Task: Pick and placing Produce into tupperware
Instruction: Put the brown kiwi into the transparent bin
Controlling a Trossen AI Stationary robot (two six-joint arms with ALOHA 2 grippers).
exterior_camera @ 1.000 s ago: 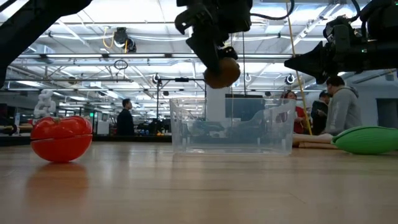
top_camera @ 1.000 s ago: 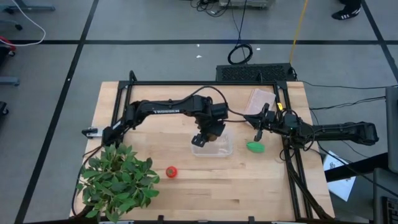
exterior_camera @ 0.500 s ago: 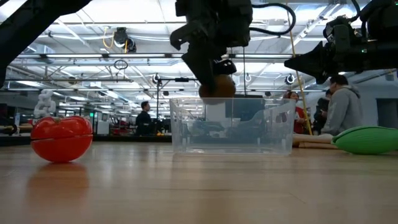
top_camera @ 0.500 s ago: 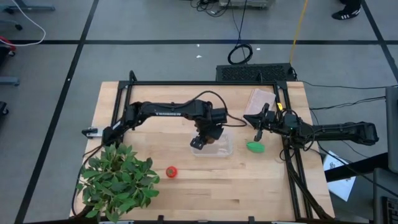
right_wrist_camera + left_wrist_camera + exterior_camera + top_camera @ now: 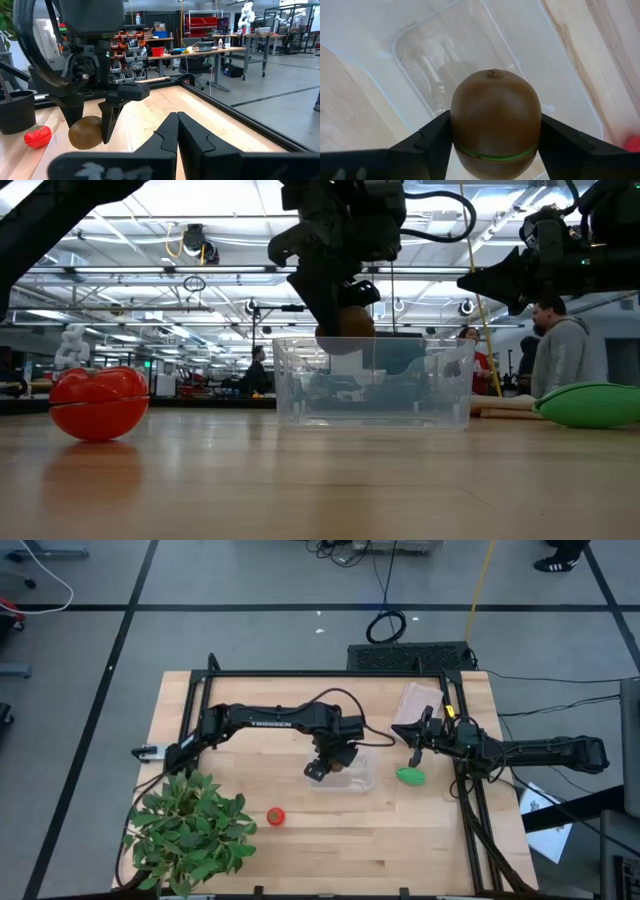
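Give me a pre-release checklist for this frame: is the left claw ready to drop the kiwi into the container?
1. Kiwi gripped between the left claw fingers: ok.
2. Kiwi over the clear container, per left wrist view: ok.
3. Kiwi low enough, about at the rim in the low view: ok.
4. Container floor free of other produce: ok.
5. Right claw shut, parked clear, above the green piece: ok.
6. Tomato out of the way, on the table near the plant: ok.
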